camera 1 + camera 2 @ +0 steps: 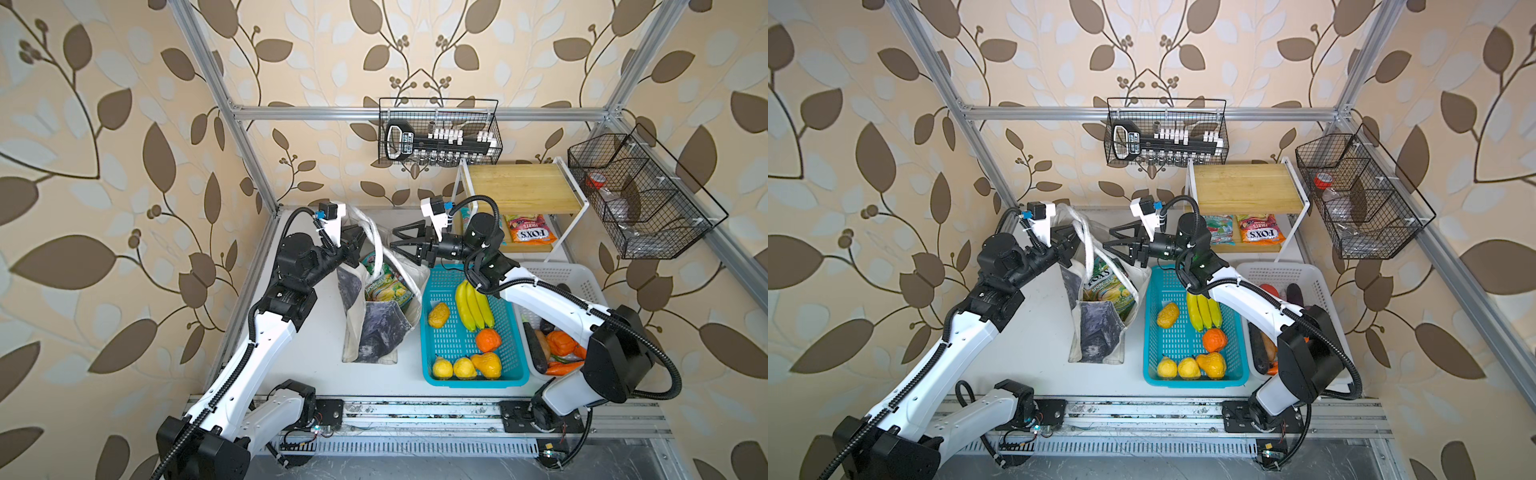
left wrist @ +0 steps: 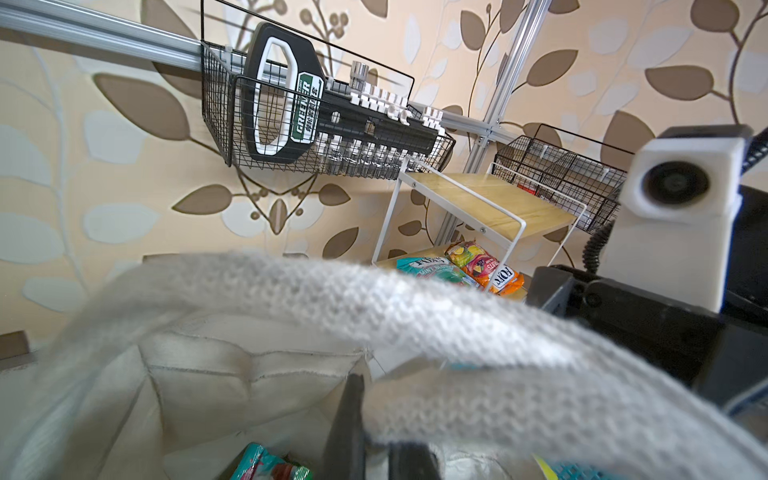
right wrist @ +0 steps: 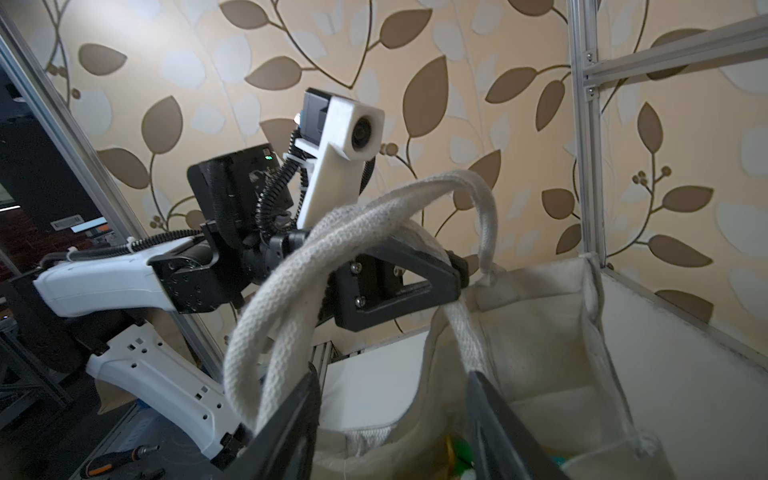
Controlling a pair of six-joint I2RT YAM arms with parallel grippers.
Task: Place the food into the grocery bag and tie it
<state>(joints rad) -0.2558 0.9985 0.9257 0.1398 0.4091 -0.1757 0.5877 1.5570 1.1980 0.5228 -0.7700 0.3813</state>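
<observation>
The off-white grocery bag (image 1: 374, 328) (image 1: 1096, 332) stands open left of the turquoise basket (image 1: 478, 381). A yellow-green snack packet (image 1: 384, 286) lies inside it, and a teal-red packet (image 2: 266, 465) shows in the left wrist view. My left gripper (image 1: 355, 239) (image 2: 376, 419) is at the bag's far rim, shut on a pale strap handle (image 3: 332, 249). My right gripper (image 1: 395, 238) (image 3: 392, 378) hovers open over the bag's mouth, with a strap resting against one finger. The banana bunch (image 1: 473, 305), a yellow lemon (image 1: 442, 368) and a pear (image 1: 486, 365) lie in the turquoise basket.
A white basket (image 1: 582, 282) with vegetables sits under the right arm. An orange FOX'S packet (image 1: 532, 230) and a teal packet (image 1: 1221, 228) lie under the wooden shelf (image 1: 523, 187) at the back. Black wire baskets (image 1: 440, 133) hang on the frame.
</observation>
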